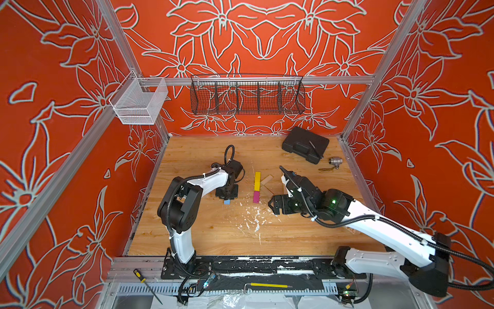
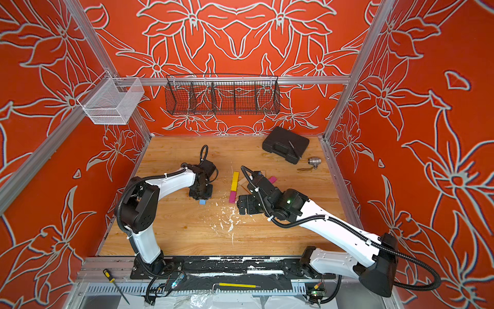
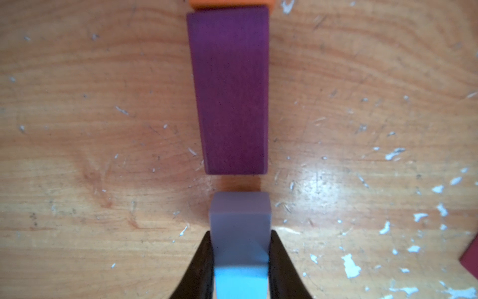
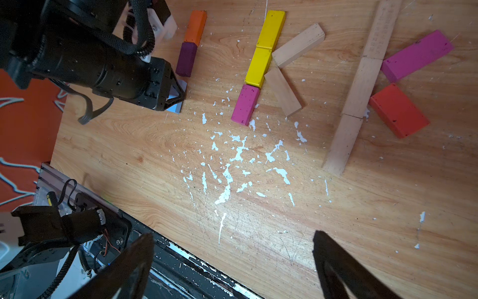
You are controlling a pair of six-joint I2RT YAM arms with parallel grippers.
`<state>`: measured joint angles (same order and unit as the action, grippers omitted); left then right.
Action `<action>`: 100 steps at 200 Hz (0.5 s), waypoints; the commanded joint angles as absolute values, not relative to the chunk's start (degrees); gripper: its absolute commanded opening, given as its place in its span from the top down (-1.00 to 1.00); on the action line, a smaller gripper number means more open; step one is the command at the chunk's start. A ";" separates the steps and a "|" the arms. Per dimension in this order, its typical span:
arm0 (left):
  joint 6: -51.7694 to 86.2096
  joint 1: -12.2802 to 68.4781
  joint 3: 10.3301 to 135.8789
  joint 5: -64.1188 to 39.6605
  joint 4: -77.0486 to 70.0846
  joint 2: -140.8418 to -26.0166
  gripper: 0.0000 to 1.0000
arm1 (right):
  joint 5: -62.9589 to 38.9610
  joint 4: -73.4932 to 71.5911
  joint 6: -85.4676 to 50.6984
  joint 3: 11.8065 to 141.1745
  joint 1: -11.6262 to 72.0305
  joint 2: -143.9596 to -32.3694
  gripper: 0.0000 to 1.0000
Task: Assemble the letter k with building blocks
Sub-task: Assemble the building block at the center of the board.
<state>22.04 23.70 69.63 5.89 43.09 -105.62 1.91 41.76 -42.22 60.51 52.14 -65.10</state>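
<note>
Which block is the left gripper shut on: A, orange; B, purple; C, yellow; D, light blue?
D: the left wrist view shows the left gripper closed on the light blue block, while the purple block lies free ahead of it.

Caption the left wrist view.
Left gripper shut on the blue block, its end just short of the purple block, orange block beyond.

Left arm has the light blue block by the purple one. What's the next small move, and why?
Probably ease the left gripper toward the purple block until the gripped light blue block meets its end: a small gap separates them, and both line up with the orange block.
</note>
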 commanded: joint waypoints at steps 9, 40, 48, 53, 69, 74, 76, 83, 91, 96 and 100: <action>22.23 23.21 70.48 5.89 43.68 -106.90 0.32 | 2.73 42.72 -42.02 62.29 52.43 -65.31 -0.95; 22.28 23.14 70.58 5.54 43.55 -106.96 0.28 | 2.76 42.85 -42.21 62.38 52.41 -65.44 -0.95; 22.30 23.12 70.58 5.54 43.64 -106.79 0.28 | 2.80 42.85 -42.27 62.40 52.40 -65.42 -0.95; 22.32 23.05 70.58 5.54 43.75 -106.72 0.28 | 2.74 42.83 -42.20 62.40 52.46 -65.42 -0.95; 22.31 23.11 70.75 5.45 44.11 -106.31 0.28 | 2.75 42.86 -42.36 62.40 52.39 -65.39 -0.95; 22.41 23.09 70.71 5.45 44.25 -105.99 0.28 | 2.77 42.84 -42.28 62.39 52.44 -65.41 -0.95; 22.39 23.13 70.67 5.45 44.24 -105.88 0.28 | 2.74 42.88 -42.28 62.40 52.46 -65.44 -0.95; 22.45 23.12 70.58 5.52 44.38 -105.46 0.28 | 2.65 42.86 -42.42 62.40 52.38 -65.40 -0.95; 22.59 23.12 70.49 5.54 44.46 -105.10 0.28 | 2.69 42.85 -42.37 62.40 52.38 -65.40 -0.95; 22.65 23.09 70.41 5.54 44.54 -104.95 0.28 | 2.65 42.80 -42.31 62.36 52.38 -65.39 -0.95; 22.66 23.11 70.40 5.46 44.56 -104.76 0.28 | 2.71 42.81 -42.32 62.40 52.39 -65.46 -0.95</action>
